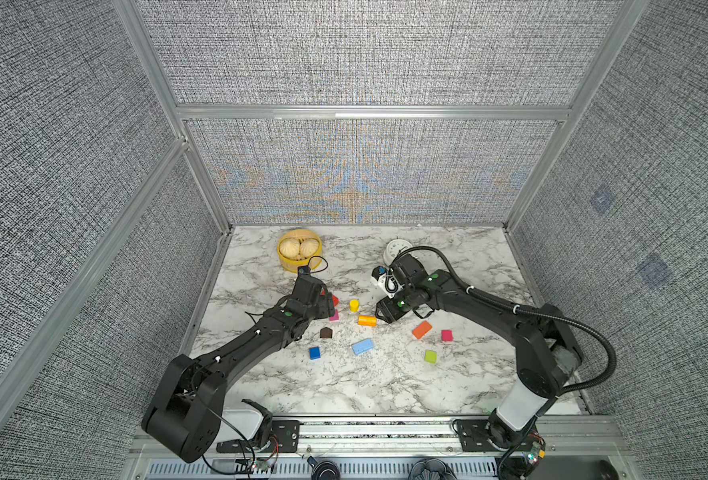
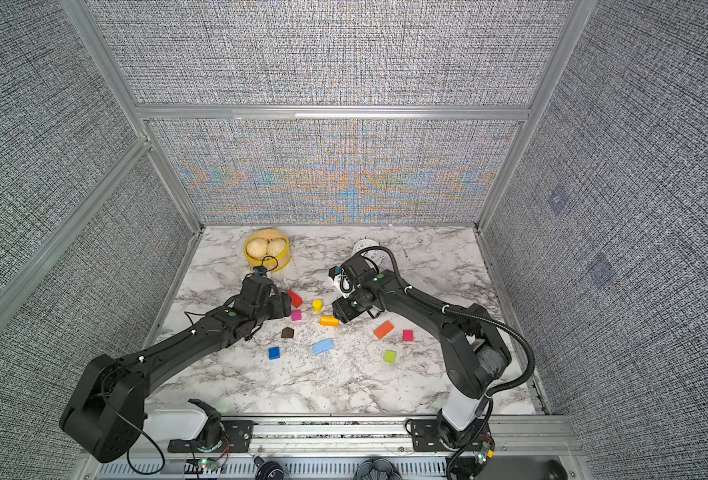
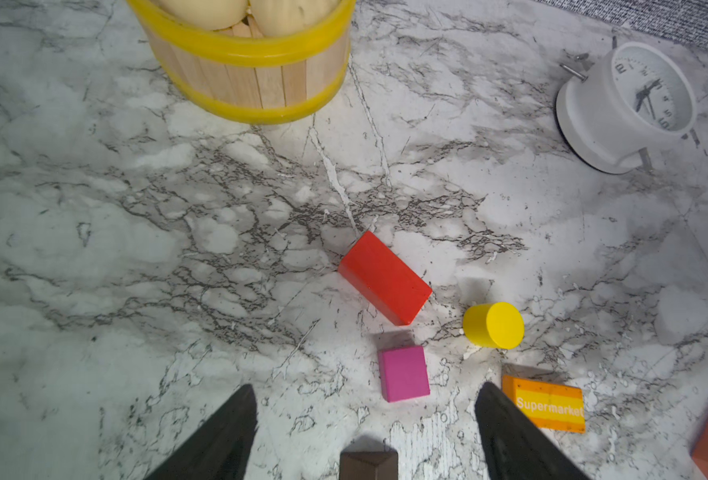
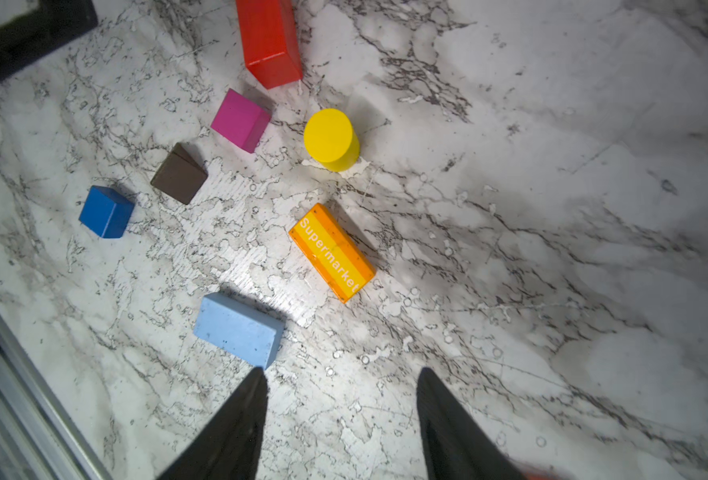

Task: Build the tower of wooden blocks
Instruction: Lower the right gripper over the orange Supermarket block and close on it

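The wood blocks lie scattered singly on the marble table; no tower is in view. Between the arms are a red brick (image 1: 334, 300), a yellow cylinder (image 1: 354, 305), a pink cube (image 1: 334, 316) and an orange "Supermarket" brick (image 1: 367, 320). Nearer the front lie a brown house piece (image 1: 326, 332), a blue cube (image 1: 314, 353), a light-blue brick (image 1: 362, 346), an orange brick (image 1: 422, 329), another pink cube (image 1: 447, 335) and a green cube (image 1: 430, 356). My left gripper (image 3: 367, 390) is open and empty above the house piece (image 3: 368, 465). My right gripper (image 4: 342, 372) is open and empty beside the light-blue brick (image 4: 238, 328).
A yellow steamer basket (image 1: 285, 259) with buns stands at the back left. A white alarm clock (image 1: 393, 249) stands at the back, just behind the right arm's wrist. Grey fabric walls close the table on three sides.
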